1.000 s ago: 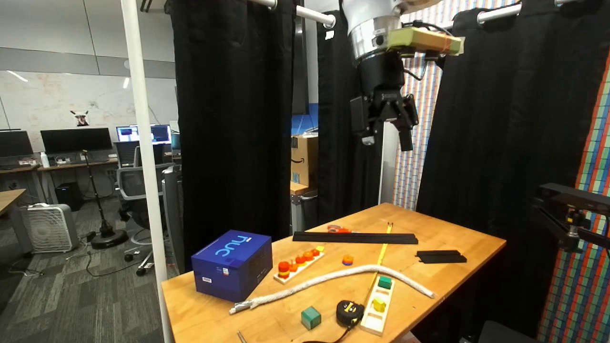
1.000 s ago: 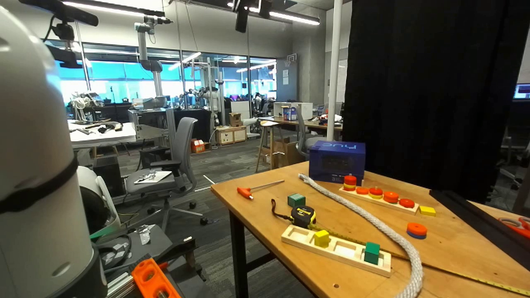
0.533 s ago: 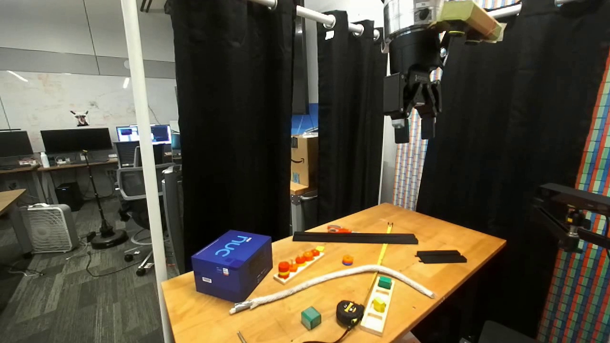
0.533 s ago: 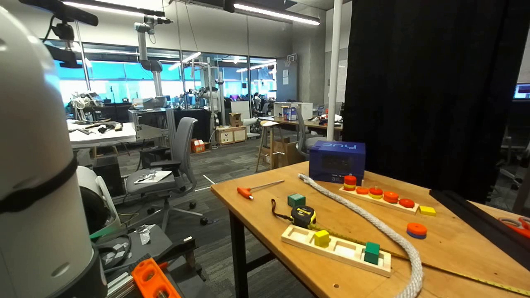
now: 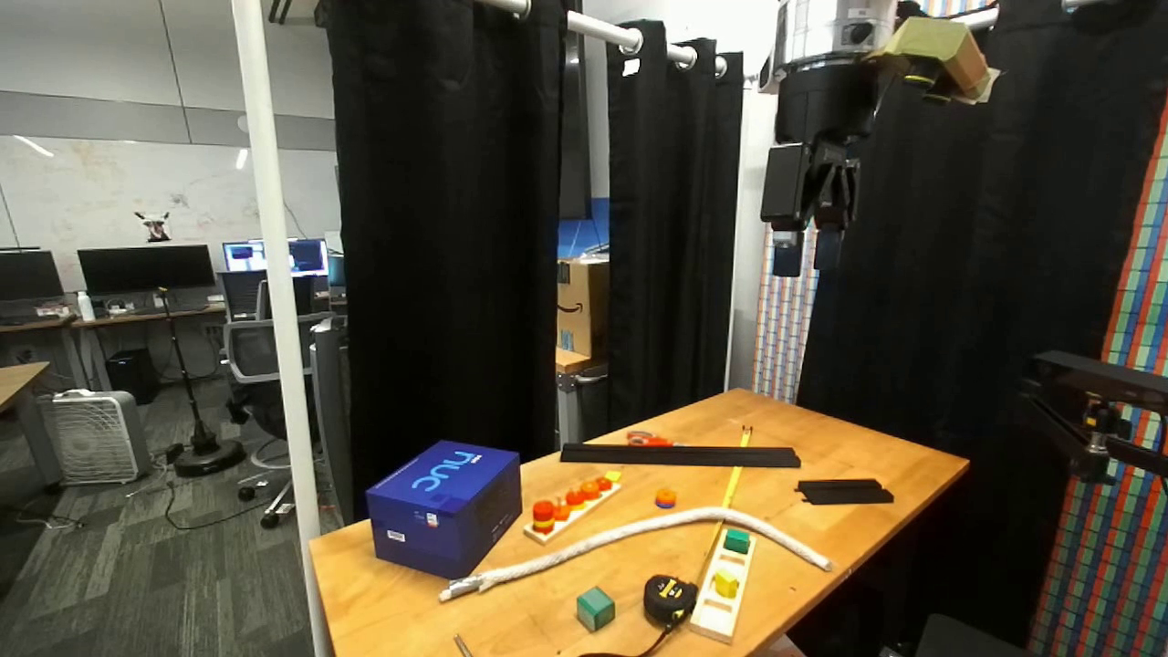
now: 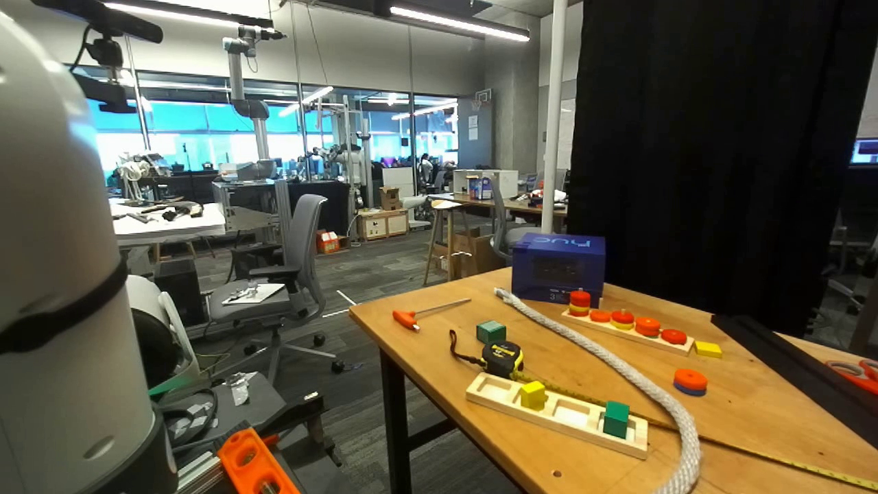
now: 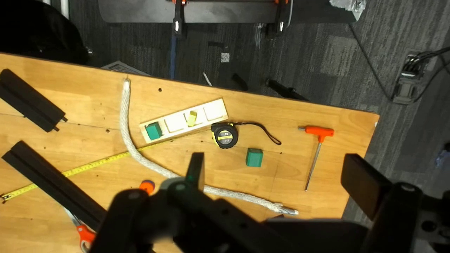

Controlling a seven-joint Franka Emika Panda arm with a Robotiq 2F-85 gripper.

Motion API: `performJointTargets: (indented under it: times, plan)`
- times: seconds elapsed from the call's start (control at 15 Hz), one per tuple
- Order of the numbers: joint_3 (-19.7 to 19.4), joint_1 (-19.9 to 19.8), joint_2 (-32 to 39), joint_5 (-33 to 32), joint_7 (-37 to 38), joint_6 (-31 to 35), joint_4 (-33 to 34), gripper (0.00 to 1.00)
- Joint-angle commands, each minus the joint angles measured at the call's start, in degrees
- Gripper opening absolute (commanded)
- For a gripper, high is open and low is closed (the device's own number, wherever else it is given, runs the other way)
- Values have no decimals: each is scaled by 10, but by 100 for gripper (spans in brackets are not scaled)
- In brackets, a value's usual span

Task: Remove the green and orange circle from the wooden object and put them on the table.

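The wooden object is a low pale base with several orange-red and yellow round pieces on it; it also shows in an exterior view, beside the blue box. A stack of red-orange and yellow rings stands at its box end. An orange circle lies on a blue one on the table, apart from the base; it also shows in the wrist view. I see no green circle. My gripper hangs high above the table, pointing down. In the wrist view its jaws are open and empty; the base is hidden there.
The blue box stands behind the base. A white rope crosses the table. A tape measure, a green cube and a pale tray with yellow and green blocks lie near. Black bars and scissors lie farther off.
My gripper has moved right in an exterior view and turned from tilted to pointing straight down. It has left the top of the other exterior view. Nothing on the table has moved.
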Motion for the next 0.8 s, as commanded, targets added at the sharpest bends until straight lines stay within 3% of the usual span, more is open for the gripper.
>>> performJointTargets:
  times: [0.0, 0.73]
  plan:
    - [2, -9, -21, -15, -15, 21, -23, 100]
    - [4, -7, -2, -3, -6, 6, -15, 100]
